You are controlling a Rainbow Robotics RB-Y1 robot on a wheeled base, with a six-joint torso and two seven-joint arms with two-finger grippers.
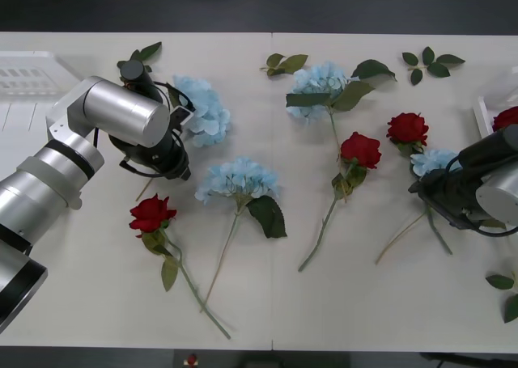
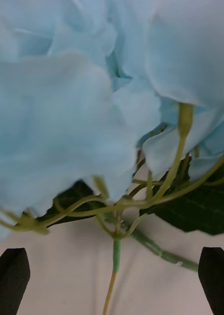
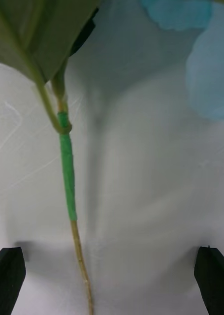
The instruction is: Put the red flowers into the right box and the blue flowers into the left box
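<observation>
Several blue flowers lie on the white table: one (image 1: pixel 201 109) by my left arm, one (image 1: pixel 239 178) mid-table, one (image 1: pixel 320 81) at the back and one (image 1: pixel 433 159) on the right. My left gripper (image 1: pixel 172 166) hovers over the first one's stem (image 3: pixel 67 172), which runs between its open black fingers (image 3: pixel 8 275). My right gripper (image 1: pixel 421 188) is open at the right-hand blue flower (image 2: pixel 67 108), with that flower's stem (image 2: pixel 115 256) between its fingertips. Red flowers lie at the front left (image 1: pixel 152 214), the centre right (image 1: pixel 360 150) and beyond it (image 1: pixel 407 128). Another (image 1: pixel 507 117) sits in the right box (image 1: pixel 486 109). The left box (image 1: pixel 24 77) is at the back left.
Loose green leaf sprigs lie at the back (image 1: pixel 429 61), the back centre (image 1: pixel 285 61) and the front right edge (image 1: pixel 506 291). Long stems spread across the table's middle. Bare table stretches along the front edge.
</observation>
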